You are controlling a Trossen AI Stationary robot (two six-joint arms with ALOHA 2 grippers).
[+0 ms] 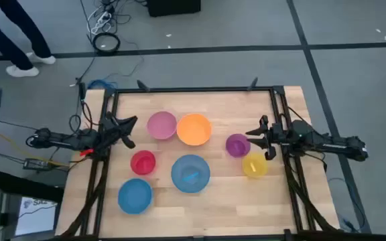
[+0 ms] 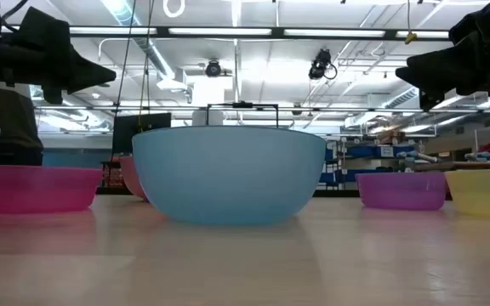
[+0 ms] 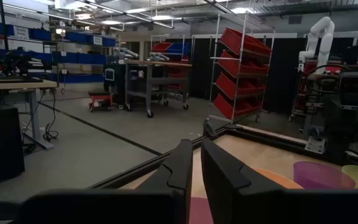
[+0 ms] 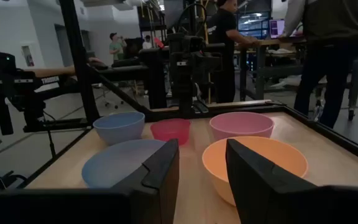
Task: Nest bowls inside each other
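seven bowls on the counter (image 1: 246,194), all separate, none nested yet. pink bowl (image 1: 161,125) and orange bowl (image 1: 194,129) sit touching or nearly so at the far middle; red bowl (image 1: 143,163) and the small blue bowl (image 1: 135,195) on the left side; the large blue bowl (image 1: 190,173) at centre; purple bowl (image 1: 237,144) and yellow bowl (image 1: 254,165) just beside each other on the right.

handling, my read: thin moulded plastic, so light, fairly stiff but the wall will flex under a hard pinch, and smooth enough to slide on the wood. best hold is the rim, one finger inside and one outside the wall. pushing on the side will likely just skate it.

orientation: all upright, mouths up, bases flat. round, so no long axis across the counter; the only axis is vertical. any approach angle around the rim works.

left claw (image 1: 127,130) raised at the left edge near the pink bowl, jaws narrow with a thin gap, empty. right claw (image 1: 254,135) raised just beside the purple bowl, jaws partly open, empty.
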